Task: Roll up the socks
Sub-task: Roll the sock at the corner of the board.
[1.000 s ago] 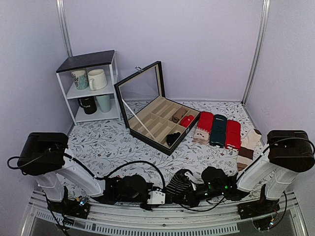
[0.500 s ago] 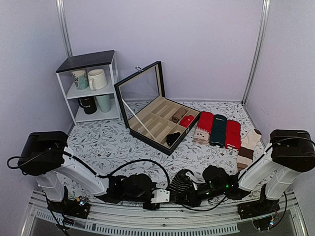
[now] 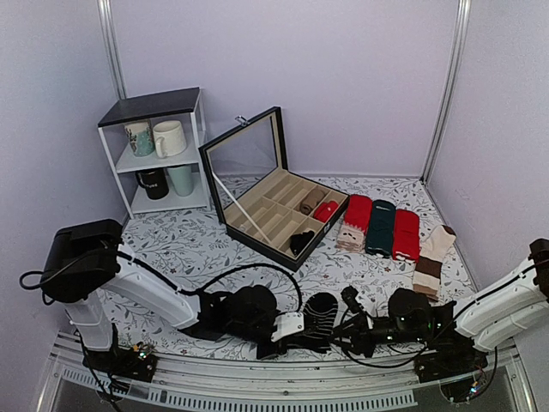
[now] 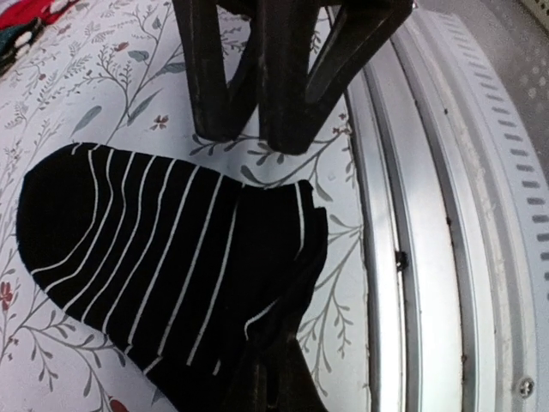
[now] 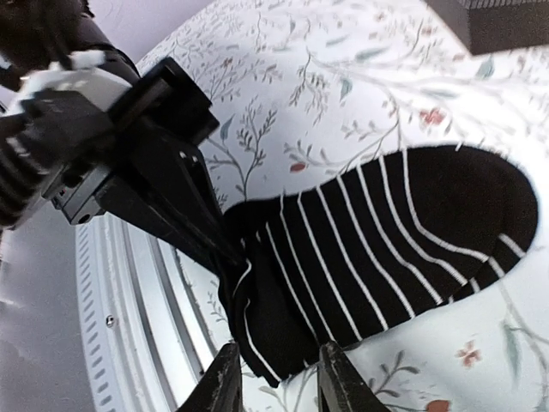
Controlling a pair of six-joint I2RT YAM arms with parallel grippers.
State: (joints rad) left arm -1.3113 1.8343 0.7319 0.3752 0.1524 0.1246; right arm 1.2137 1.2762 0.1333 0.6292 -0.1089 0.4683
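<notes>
A black sock with white stripes (image 3: 321, 307) lies flat on the floral table near the front edge. My left gripper (image 3: 298, 331) is shut on its cuff; in the left wrist view (image 4: 268, 382) the dark fingers pinch the cuff of the sock (image 4: 154, 249). My right gripper (image 3: 350, 328) is open, just right of the sock. In the right wrist view its fingertips (image 5: 225, 382) stand apart at the bottom edge, the gripper (image 5: 276, 386) empty, the sock's cuff (image 5: 274, 318) just ahead of them and the left gripper (image 5: 163, 172) gripping the cuff from the left.
An open black compartment box (image 3: 257, 225) holds a few rolled socks. Flat socks in red and green (image 3: 378, 227) and a brown-cream pair (image 3: 433, 253) lie at the right. A white shelf with mugs (image 3: 159, 150) stands back left. A metal rail (image 4: 446, 215) runs along the front edge.
My right gripper has let go of the sock and drawn back to the right. My left gripper has closed on the cuff. The sock now lies spread flat instead of bunched.
</notes>
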